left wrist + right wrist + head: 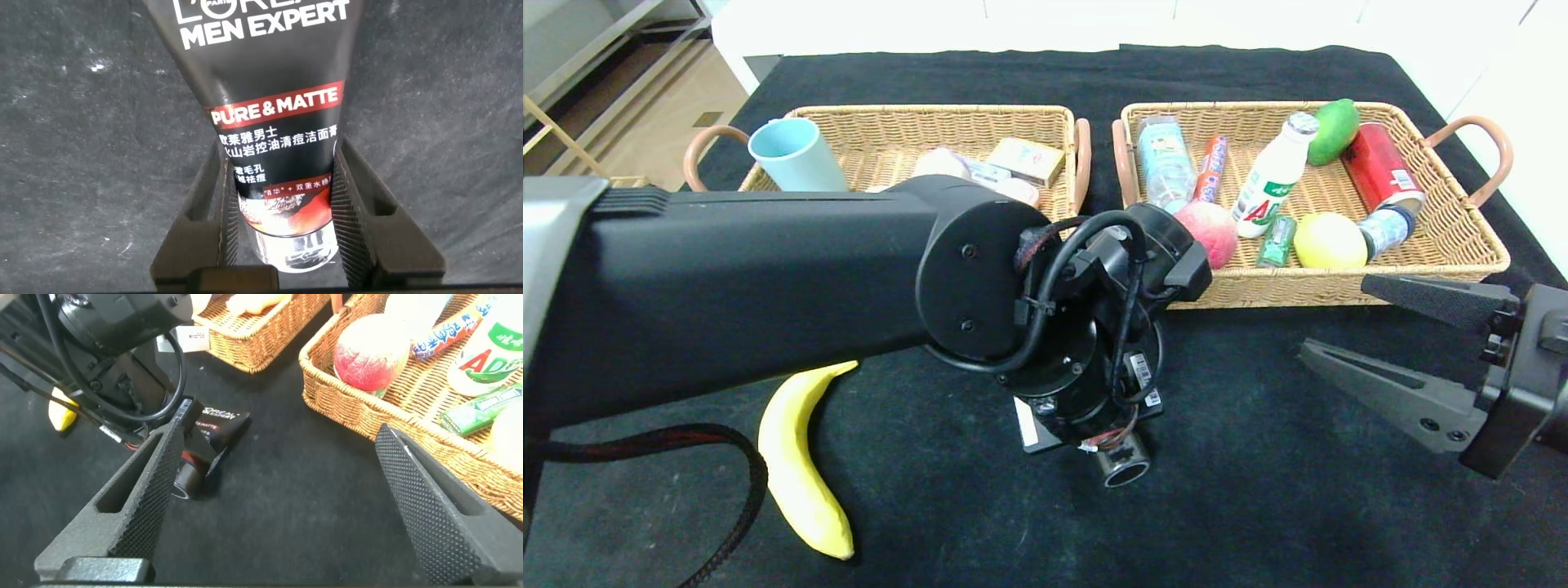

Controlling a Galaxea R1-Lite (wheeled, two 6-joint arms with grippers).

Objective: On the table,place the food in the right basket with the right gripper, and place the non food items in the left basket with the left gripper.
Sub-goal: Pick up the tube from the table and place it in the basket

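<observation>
Lying flat on the black-clothed table (pixel 1258 490), in front of the gap between the two baskets: the black-and-red tube (pixel 274 122), cap end toward the robot. Straddling its lower part, the left gripper (pixel 282 216), jaws closed onto the tube's two sides, gripping it. Blocking most of the head view over that spot, the left arm's thick black forearm and wrist with looping cables.

Hovering over the table's right front, well apart from the tube: the right gripper (pixel 1372 327), jaws standing wide open, holding nothing, pointing toward the table's middle.

Resting alone on the cloth at the left front, partly under the left forearm: the banana (pixel 796 465), with open cloth all around it and toward the near edge.

Sitting at the back, side by side and nearly touching at their handles: the left basket (pixel 890 118) and the right basket (pixel 1462 245). Crowding the right basket: the peach (pixel 1209 233) at its near left corner, the lemon (pixel 1330 239), a green mango (pixel 1335 129), a white drink bottle (pixel 1270 184), a red can (pixel 1380 167) and a clear water bottle (pixel 1164 159). Showing in the left basket: a blue cup (pixel 792 155) at its far left corner and a small box (pixel 1027 159).

Lying bare: the wide stretch of cloth between the two grippers and ahead of the right basket's front wall.
</observation>
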